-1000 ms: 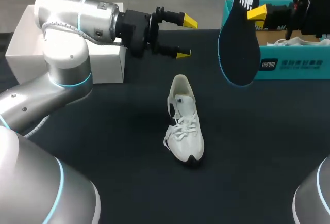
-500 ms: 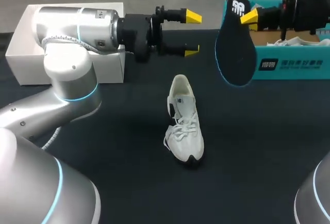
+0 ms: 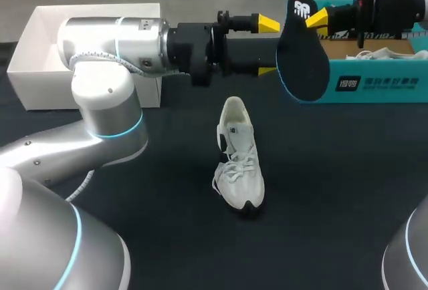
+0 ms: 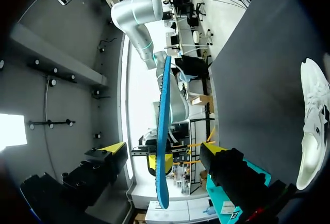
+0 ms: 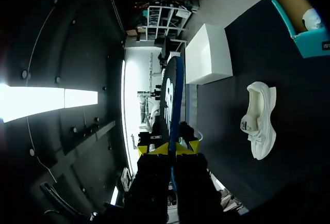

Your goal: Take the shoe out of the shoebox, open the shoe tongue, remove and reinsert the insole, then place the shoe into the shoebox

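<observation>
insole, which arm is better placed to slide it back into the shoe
Right, probably. The right gripper is shut on the insole, held above the table beyond the shoe. The left gripper is open, straddling the insole without gripping it.

Behind insole (image 3: 302, 63): left claw (image 3: 267, 47) lower tip; shoebox (image 3: 374, 83) contents unclear, perhaps paper (image 3: 382, 53).
</observation>
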`<state>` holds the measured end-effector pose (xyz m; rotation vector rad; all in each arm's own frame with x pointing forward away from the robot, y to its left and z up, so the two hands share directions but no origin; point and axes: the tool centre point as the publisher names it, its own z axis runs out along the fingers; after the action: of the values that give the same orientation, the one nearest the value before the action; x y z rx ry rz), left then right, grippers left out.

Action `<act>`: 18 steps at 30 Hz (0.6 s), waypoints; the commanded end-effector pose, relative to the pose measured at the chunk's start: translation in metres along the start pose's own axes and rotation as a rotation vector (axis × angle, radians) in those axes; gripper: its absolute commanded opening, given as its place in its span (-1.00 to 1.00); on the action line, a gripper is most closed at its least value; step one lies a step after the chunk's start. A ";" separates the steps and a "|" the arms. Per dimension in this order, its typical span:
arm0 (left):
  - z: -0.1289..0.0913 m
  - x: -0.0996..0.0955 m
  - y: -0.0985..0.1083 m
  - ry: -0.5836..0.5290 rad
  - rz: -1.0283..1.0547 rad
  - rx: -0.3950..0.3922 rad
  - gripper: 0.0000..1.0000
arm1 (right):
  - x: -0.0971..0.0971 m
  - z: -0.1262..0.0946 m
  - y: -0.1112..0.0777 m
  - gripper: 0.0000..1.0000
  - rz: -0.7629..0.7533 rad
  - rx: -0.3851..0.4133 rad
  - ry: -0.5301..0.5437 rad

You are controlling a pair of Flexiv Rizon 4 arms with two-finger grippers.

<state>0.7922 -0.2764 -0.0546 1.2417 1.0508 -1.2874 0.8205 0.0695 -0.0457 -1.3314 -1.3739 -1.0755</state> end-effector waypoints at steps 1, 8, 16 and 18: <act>0.009 0.005 -0.005 -0.016 0.010 -0.024 0.71 | -0.003 0.008 0.007 -1.00 0.002 0.003 0.006; 0.022 0.007 -0.008 -0.030 0.006 -0.031 0.32 | -0.006 0.016 0.010 -1.00 0.002 -0.004 0.016; 0.024 0.010 -0.012 -0.018 0.010 -0.030 -0.27 | -0.010 0.016 0.010 -1.00 0.002 -0.012 0.020; 0.025 0.013 -0.011 -0.014 0.006 -0.029 -0.52 | -0.010 0.016 0.010 -1.00 0.001 -0.010 0.019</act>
<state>0.7788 -0.2982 -0.0641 1.2104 1.0497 -1.2715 0.8303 0.0831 -0.0587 -1.3233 -1.3546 -1.0941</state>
